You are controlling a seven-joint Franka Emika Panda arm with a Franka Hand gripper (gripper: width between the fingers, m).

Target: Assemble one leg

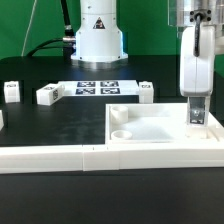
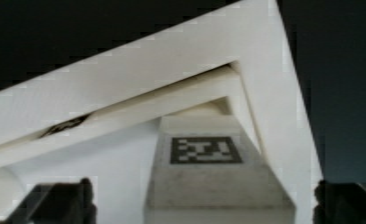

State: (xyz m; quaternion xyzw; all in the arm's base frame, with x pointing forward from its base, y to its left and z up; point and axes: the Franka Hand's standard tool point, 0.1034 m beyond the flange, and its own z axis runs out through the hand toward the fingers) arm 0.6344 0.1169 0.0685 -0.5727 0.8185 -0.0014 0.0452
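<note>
The leg (image 1: 197, 116) is a small white block with a black-and-white tag. It stands upright at the near corner of the large white panel (image 1: 150, 128), at the exterior view's right. My gripper (image 1: 197, 104) comes straight down over it. In the wrist view the leg (image 2: 206, 150) shows its tag and lies between my dark fingertips (image 2: 64, 200). A narrow gap shows on each side of it, so the gripper (image 2: 206, 205) is open around the leg. The panel (image 2: 109, 150) fills the view behind it.
Three more white legs lie on the black table: one at the far left (image 1: 10, 92), one beside the marker board (image 1: 50, 95), one right of it (image 1: 144, 92). The marker board (image 1: 103, 88) lies before the robot base. A long white rail (image 1: 100, 158) runs along the front.
</note>
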